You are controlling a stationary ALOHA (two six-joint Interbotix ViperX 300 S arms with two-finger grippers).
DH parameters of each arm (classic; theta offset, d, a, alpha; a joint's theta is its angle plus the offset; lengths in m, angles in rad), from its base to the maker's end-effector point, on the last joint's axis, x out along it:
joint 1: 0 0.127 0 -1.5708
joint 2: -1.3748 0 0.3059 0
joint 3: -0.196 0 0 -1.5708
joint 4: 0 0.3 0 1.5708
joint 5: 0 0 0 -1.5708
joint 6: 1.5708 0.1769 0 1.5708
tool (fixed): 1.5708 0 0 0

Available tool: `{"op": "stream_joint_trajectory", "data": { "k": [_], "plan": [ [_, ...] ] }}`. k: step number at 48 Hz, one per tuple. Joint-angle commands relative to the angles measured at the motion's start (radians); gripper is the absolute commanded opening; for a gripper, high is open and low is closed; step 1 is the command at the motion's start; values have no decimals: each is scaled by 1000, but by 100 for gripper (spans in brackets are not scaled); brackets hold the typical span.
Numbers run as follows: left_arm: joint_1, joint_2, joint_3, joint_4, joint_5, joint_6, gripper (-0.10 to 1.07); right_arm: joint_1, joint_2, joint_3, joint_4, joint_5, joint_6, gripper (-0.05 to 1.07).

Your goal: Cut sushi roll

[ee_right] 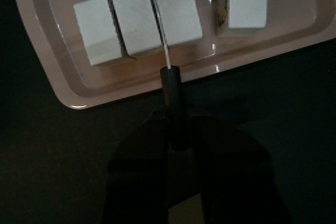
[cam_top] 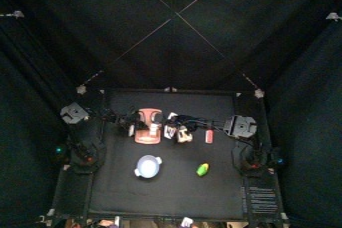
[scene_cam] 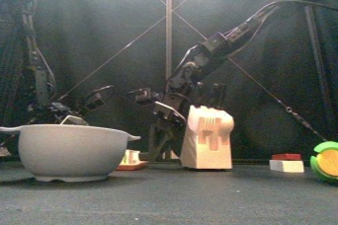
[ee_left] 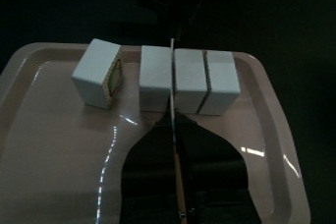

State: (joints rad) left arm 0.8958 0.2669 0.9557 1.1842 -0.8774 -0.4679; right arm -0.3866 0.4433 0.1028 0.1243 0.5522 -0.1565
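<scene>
Lengthwise on the pink tray [ee_left: 53, 90] lies the sushi roll [ee_left: 191, 81], one piece [ee_left: 102, 71] already apart, while the right gripper [ee_right: 168, 184], clamped on the knife [ee_right: 160, 31], holds its blade across the roll's long axis.

White sushi roll [ee_left: 157, 73] in slices on pink tray [ee_left: 53, 120], knife [ee_right: 163, 41] across it

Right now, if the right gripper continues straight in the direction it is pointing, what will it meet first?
Probably the sushi roll on the pink tray: the knife held by the right gripper already lies across it. Depth is unclear.
</scene>
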Motion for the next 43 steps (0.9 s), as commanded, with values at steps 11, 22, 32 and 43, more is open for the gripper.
{"op": "stream_joint_trajectory", "data": {
  "k": [11, 22, 32, 43],
  "plan": [
    [14, 20, -5, 6, 3, 0, 20, -20, -3, -3, 2, 5, 3, 44],
    [23, 14, -11, -3, 3, 0, 20, -28, -8, -3, 3, -9, 12, 44],
    [25, 3, -11, -21, 3, 0, 20, -34, -18, -6, 9, -28, 14, 44],
    [25, 2, -11, -28, 3, 0, 20, -34, -18, -5, 14, -26, 12, 44]
  ]
}}
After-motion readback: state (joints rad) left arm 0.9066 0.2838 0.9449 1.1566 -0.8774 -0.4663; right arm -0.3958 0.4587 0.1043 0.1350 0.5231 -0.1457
